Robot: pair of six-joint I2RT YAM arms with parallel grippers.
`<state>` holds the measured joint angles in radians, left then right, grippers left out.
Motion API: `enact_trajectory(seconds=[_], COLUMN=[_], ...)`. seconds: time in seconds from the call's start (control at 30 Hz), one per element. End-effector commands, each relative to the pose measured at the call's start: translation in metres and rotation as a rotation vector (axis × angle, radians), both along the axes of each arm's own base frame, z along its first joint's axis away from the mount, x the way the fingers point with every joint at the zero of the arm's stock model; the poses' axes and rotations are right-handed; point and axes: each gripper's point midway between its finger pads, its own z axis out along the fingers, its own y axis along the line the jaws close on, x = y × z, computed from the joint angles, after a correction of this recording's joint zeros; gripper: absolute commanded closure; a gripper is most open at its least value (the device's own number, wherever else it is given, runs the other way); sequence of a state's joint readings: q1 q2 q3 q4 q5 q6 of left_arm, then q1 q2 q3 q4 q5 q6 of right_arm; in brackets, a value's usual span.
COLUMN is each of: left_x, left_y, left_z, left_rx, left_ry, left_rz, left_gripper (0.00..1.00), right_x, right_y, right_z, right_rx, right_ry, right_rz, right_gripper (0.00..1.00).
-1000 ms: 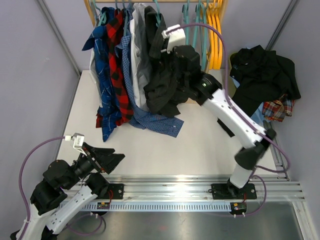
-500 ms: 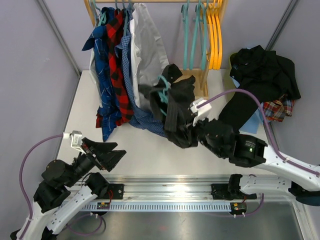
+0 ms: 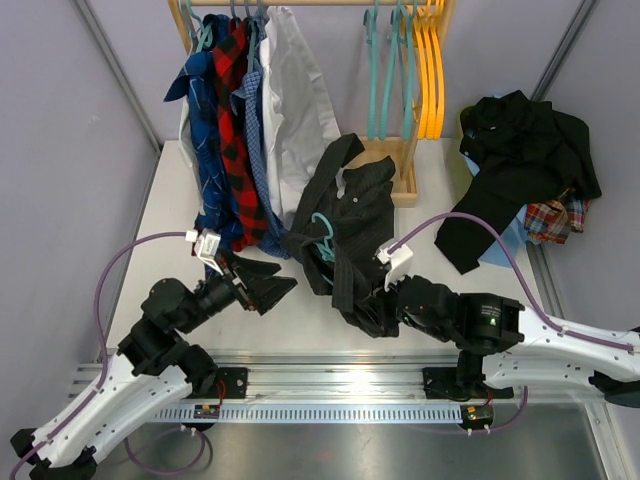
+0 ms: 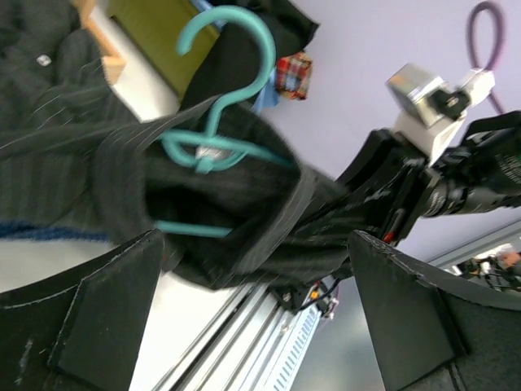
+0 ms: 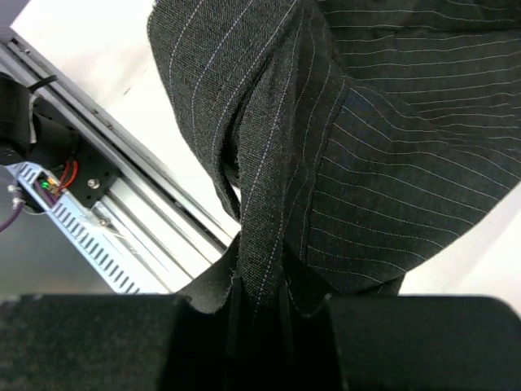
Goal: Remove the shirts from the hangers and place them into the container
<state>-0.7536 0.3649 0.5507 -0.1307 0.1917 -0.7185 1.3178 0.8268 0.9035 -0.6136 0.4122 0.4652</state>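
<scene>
The right gripper (image 5: pixel 256 303) is clamped on a fold of the dark grey pinstriped shirt (image 3: pixel 352 225), low at 6 o'clock of the table (image 3: pixel 420 290) and close to the near edge. The shirt rises from there toward 12 o'clock, with a teal hanger (image 3: pixel 322 236) inside its collar, the hook free. The left gripper (image 3: pixel 281 295) hovers at the shirt's 8 o'clock, jaws spread wide, holding nothing. At 11 o'clock hang the other shirts (image 3: pixel 235 120), their hems near the grey one's sleeve. Bare tabletop lies at 3 o'clock, up to the container (image 4: pixel 159 32) at 2 o'clock, heaped with dark clothes (image 3: pixel 525 150).
</scene>
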Motion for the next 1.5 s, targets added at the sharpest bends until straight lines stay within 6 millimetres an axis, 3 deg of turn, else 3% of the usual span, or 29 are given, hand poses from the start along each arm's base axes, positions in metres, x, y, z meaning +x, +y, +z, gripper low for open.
enact_trajectory(seconds=[0.0,0.17,0.43,0.87,1.0,1.03,1.13,1.23,1.37,1.47], left_x=[-0.002,0.007,0.020,0.049,0.053,0.055,0.056,0.056,0.055,0.056], left_y=[-0.013,-0.025,-0.030,-0.046,-0.049,-0.048,-0.051,-0.055,-0.056,-0.055], left_z=[0.031,0.025,0.028,0.004,0.004,0.005,0.005,0.003,0.003,0.002], left_rx=[-0.130,-0.120,-0.058,0.030,0.036,0.035,0.039,0.044,0.039,0.046], left_ry=[-0.096,-0.108,-0.181,-0.216,-0.231,-0.232,-0.235,-0.228,-0.215,-0.196], left_rz=[-0.063,-0.058,-0.011,0.043,0.051,0.059,0.055,0.040,0.033,0.045], left_gripper=[0.01,0.01,0.01,0.01,0.16,0.28,0.50,0.63,1.00,1.00], right_x=[-0.011,-0.021,-0.037,-0.052,-0.055,-0.056,-0.056,-0.053,-0.047,-0.041], right_y=[0.033,0.049,0.048,0.060,0.059,0.060,0.058,0.052,0.042,0.033], right_z=[0.024,0.023,0.026,0.034,0.039,0.039,0.041,0.041,0.046,0.050], right_rx=[0.150,0.170,0.212,0.238,0.252,0.255,0.264,0.259,0.278,0.298], right_ry=[0.025,0.057,0.108,0.133,0.129,0.128,0.127,0.119,0.099,0.084], right_rz=[0.073,0.139,0.203,0.283,0.293,0.298,0.294,0.273,0.226,0.186], right_gripper=[1.00,1.00,1.00,1.00,1.00,1.00,1.00,1.00,1.00,1.00])
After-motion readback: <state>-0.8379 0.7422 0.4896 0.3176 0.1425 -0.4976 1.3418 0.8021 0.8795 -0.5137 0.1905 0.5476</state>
